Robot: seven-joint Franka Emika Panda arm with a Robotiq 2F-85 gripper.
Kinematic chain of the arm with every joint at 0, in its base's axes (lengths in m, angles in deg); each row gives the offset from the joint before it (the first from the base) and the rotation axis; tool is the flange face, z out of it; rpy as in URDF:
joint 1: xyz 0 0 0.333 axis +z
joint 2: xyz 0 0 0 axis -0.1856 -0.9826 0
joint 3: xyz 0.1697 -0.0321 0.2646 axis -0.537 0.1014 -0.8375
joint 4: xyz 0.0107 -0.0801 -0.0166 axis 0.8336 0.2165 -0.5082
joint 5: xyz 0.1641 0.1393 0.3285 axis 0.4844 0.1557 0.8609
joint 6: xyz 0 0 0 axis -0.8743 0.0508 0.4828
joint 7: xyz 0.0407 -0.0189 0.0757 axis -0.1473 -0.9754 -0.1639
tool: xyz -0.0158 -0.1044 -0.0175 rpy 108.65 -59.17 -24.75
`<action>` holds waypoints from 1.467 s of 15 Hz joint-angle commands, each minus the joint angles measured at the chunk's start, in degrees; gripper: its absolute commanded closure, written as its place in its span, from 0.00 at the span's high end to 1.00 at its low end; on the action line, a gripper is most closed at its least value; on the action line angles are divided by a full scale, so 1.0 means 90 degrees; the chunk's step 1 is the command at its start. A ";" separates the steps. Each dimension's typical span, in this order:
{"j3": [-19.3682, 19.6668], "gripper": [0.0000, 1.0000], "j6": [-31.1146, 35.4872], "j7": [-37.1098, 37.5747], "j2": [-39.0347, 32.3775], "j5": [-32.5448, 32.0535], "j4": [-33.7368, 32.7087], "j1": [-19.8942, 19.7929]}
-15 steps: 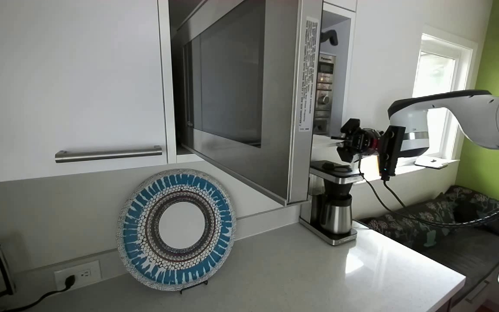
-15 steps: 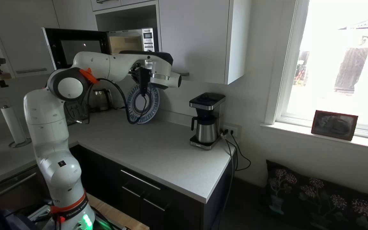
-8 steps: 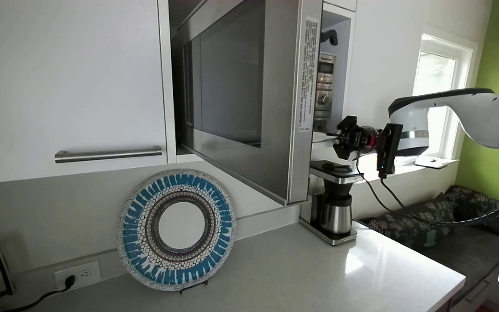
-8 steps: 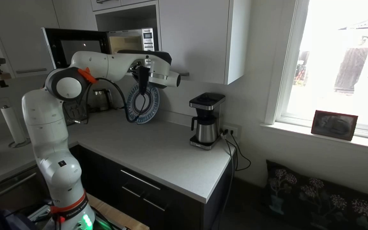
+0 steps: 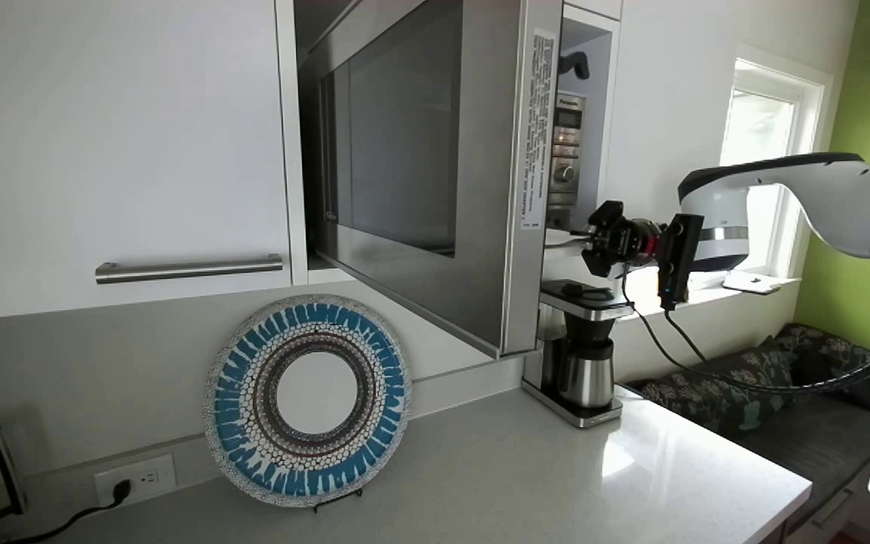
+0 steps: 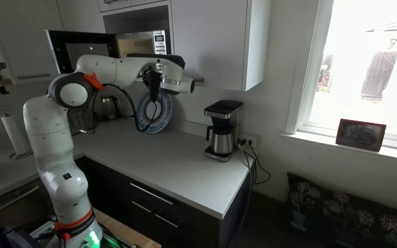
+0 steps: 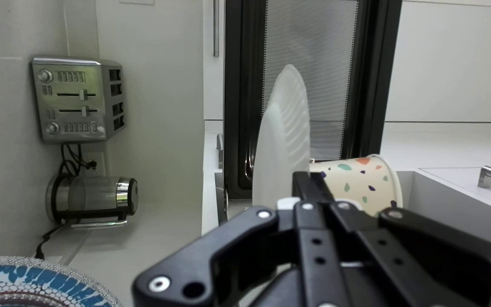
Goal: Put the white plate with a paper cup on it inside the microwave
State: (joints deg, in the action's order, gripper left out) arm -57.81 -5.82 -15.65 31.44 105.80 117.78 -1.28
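The white plate (image 7: 277,149) is held at its edge by my gripper (image 7: 311,183), whose fingers are shut on it. The wrist view is turned sideways. The paper cup (image 7: 360,179), off-white with coloured flecks, stands on the plate. In an exterior view the gripper (image 5: 584,238) is beside the free edge of the microwave door, and the plate (image 5: 565,244) shows as a thin strip; the cup is hidden behind the door there. The microwave door stands open (image 5: 405,166), and its lit cavity (image 6: 134,46) shows in an exterior view. The wrist view shows the door's inner side (image 7: 309,76).
A coffee maker (image 5: 586,370) stands on the counter (image 5: 480,468) below the gripper. A blue-rimmed plate (image 5: 235,423) leans on the wall. A toaster (image 7: 73,100) and a glass kettle (image 7: 92,198) stand at the back. A cabinet (image 6: 215,41) adjoins the microwave niche.
My gripper, with the plate and cup, has moved slightly up and closer to the microwave door's edge. The microwave door has not moved.
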 commanded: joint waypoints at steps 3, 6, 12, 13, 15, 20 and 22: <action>0.0042 0.00 -0.0098 0.0346 0.0113 0.0052 -0.0252 0.0013; 0.0024 0.00 0.0034 0.0464 0.0167 0.0077 -0.0457 0.0035; -0.0073 0.00 0.0634 0.0828 0.0307 0.0007 -0.0642 0.0138; -0.0099 0.00 0.0760 0.0886 0.0326 0.0016 -0.0651 0.0166; -0.0163 0.00 0.1040 0.1010 0.0395 -0.0024 -0.0650 0.0230; -0.0212 0.00 0.1260 0.0946 0.0378 -0.0053 -0.0743 0.0297; -0.0223 0.01 0.1282 0.0946 0.0391 -0.0048 -0.0758 0.0312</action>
State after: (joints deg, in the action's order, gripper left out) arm -60.12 5.86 -7.29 35.15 105.34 111.28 1.30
